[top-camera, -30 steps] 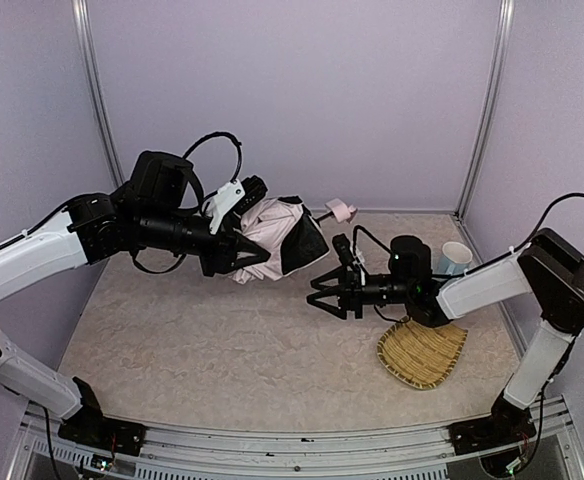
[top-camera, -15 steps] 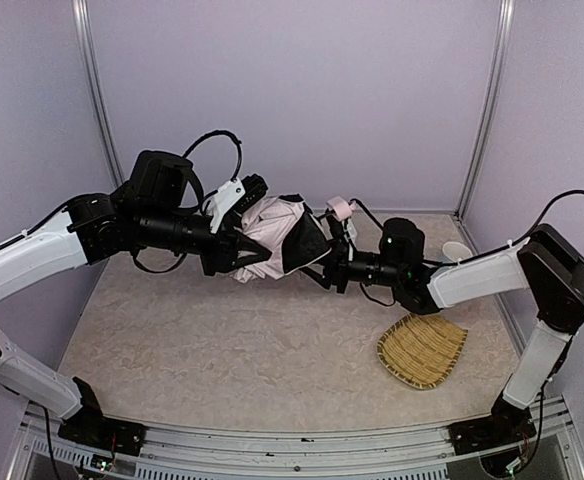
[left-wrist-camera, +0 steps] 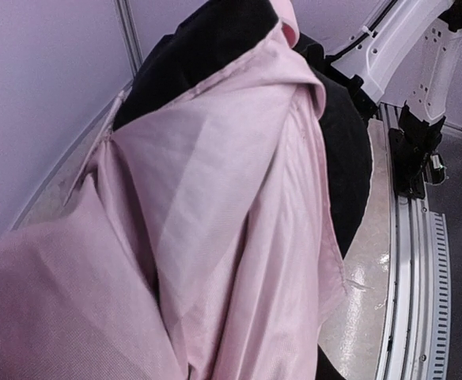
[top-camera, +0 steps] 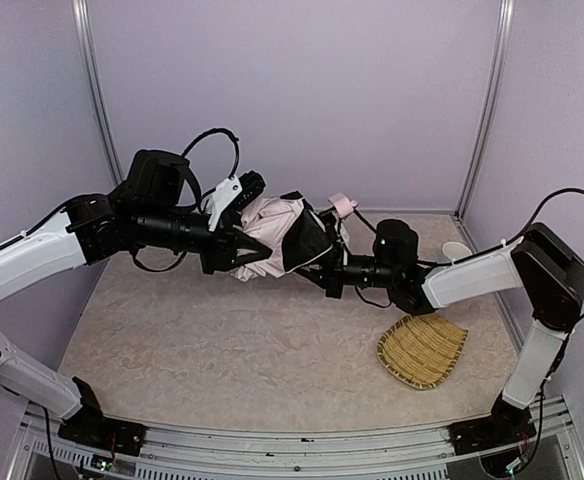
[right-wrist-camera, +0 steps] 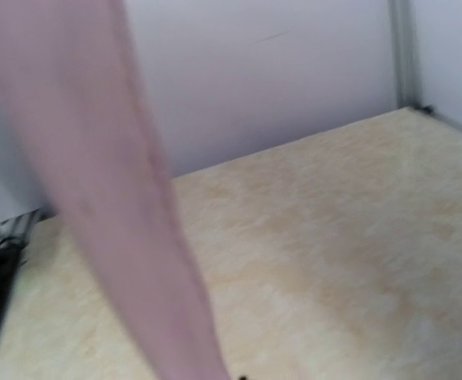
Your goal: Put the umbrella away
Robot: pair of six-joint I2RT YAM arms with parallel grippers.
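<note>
The umbrella (top-camera: 270,222) hangs above the table at mid-back, a bundle of pale pink fabric and black lining, with its small pink handle (top-camera: 344,204) sticking out to the right. My left gripper (top-camera: 244,250) is shut on the bunched canopy from the left. The left wrist view is filled with the pink fabric (left-wrist-camera: 231,198), which hides the fingers. My right gripper (top-camera: 329,275) is pressed against the canopy's lower right edge and is shut. In the right wrist view a blurred pink strip of the umbrella (right-wrist-camera: 112,182) runs down to where the jaws are; the fingers do not show.
A woven straw tray (top-camera: 422,352) lies on the table at the front right, just under the right forearm. A white cup (top-camera: 456,249) peeks out behind that arm near the back right corner. Lilac walls close in the marbled table (top-camera: 222,350).
My right gripper has moved left and up from beside the tray to the umbrella's lower edge and has gone from open to shut. The left arm and the umbrella have stayed still.
</note>
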